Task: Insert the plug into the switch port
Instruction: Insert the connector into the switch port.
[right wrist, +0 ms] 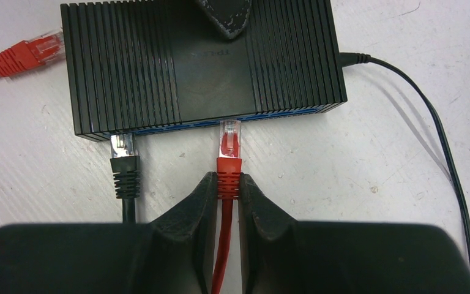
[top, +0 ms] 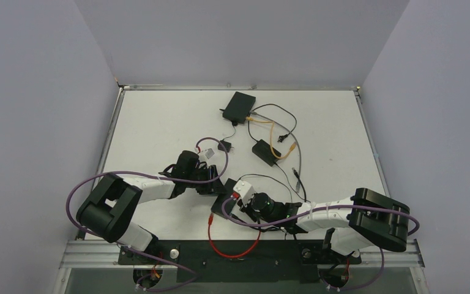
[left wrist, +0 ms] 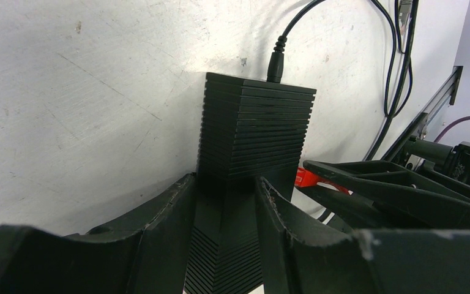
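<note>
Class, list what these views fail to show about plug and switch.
Right wrist: the switch overhangs its ports, so whether the red plug has entered is unclear.
Top external: the left end effector and right end effector cover the switch.
Left wrist: bottom edge cuts off the switch's near end.

Left arm (top: pixel 150 187) and right arm (top: pixel 327 211): white links, black joint housings, purple cable (top: pixel 72 197) loops; black wedge fingers (right wrist: pixel 186 220) flanking the jaws, tips chipped pale.

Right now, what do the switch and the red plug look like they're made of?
The switch looks like matte black moulded plastic, given its fine ribs. The red plug has a clear glossy plastic tip and a seemingly rubbery red boot.
</note>
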You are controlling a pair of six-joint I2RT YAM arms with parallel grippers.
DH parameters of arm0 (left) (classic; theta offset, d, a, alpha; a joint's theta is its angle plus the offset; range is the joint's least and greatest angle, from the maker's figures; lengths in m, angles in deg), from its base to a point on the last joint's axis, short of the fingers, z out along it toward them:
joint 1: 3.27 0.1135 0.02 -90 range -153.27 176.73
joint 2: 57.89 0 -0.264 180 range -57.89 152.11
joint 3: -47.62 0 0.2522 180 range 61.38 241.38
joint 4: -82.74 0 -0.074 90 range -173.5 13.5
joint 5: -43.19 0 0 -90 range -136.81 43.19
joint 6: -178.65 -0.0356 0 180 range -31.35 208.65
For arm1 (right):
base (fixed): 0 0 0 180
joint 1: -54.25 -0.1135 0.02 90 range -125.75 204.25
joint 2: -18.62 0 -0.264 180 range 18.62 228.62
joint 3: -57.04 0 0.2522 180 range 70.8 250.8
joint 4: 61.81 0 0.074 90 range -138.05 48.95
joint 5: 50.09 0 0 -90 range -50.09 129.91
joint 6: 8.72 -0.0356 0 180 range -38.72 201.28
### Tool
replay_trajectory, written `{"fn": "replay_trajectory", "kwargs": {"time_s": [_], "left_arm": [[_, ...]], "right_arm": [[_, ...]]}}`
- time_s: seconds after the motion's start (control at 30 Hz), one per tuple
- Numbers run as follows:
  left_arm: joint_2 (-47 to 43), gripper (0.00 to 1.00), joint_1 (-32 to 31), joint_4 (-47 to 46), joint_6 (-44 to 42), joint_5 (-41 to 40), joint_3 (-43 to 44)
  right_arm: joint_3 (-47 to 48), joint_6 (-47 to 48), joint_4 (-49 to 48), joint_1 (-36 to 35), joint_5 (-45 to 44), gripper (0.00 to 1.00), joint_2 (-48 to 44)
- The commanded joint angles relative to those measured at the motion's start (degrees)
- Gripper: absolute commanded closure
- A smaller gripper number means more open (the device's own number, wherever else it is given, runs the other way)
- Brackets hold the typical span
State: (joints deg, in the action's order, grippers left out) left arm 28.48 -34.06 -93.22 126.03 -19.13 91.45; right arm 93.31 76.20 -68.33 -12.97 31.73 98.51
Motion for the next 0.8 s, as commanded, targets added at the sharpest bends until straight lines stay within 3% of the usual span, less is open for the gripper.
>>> {"fn": "replay_trajectory", "kwargs": {"time_s": [0.0,0.77], "left_arm": [[1.10,0.63,-1.18,0.48,-1.25,1.39,1.33],[-0.51,0.64,-1.52,0.25,-0.81,4.95,-0.15]], "right_arm": [[2.51,0.16,-3.40,-0.59,-0.55,1.00,-3.23],[2.67,-1.07,-8.00,-0.68,0.62,1.00,1.74]]}}
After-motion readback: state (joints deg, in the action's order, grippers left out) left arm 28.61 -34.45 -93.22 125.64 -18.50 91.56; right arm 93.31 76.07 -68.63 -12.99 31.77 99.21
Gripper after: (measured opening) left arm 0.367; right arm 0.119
